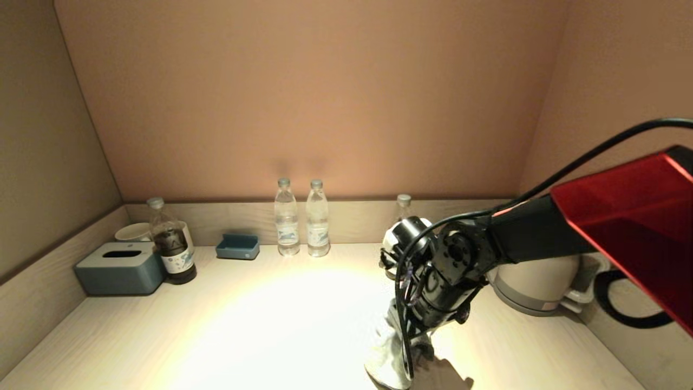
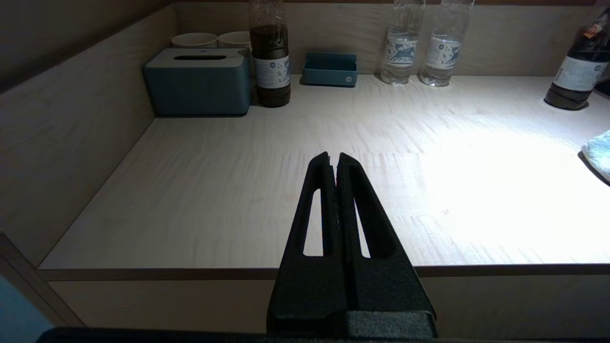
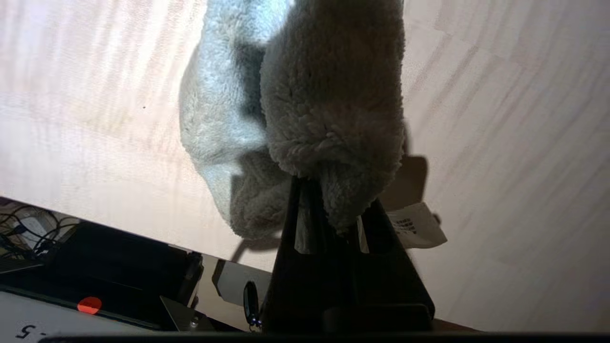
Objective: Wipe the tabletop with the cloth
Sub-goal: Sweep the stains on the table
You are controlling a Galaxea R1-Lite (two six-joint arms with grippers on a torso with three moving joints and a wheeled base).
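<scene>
My right gripper (image 3: 329,190) is shut on a fluffy pale grey cloth (image 3: 329,95) with a white label. In the head view the cloth (image 1: 387,357) hangs from the right gripper (image 1: 403,346) down onto the light wood tabletop (image 1: 243,325), near the front edge, right of centre. Its edge also shows in the left wrist view (image 2: 599,153). My left gripper (image 2: 333,159) is shut and empty, held level above tabletop height in front of the table's front edge; it is out of the head view.
Along the back wall stand a blue-grey tissue box (image 1: 120,268), a dark drink bottle (image 1: 172,248), cups (image 1: 132,232), a small blue tray (image 1: 237,246), two water bottles (image 1: 287,225), another bottle (image 1: 403,206) and a white kettle (image 1: 536,284). Walls enclose three sides.
</scene>
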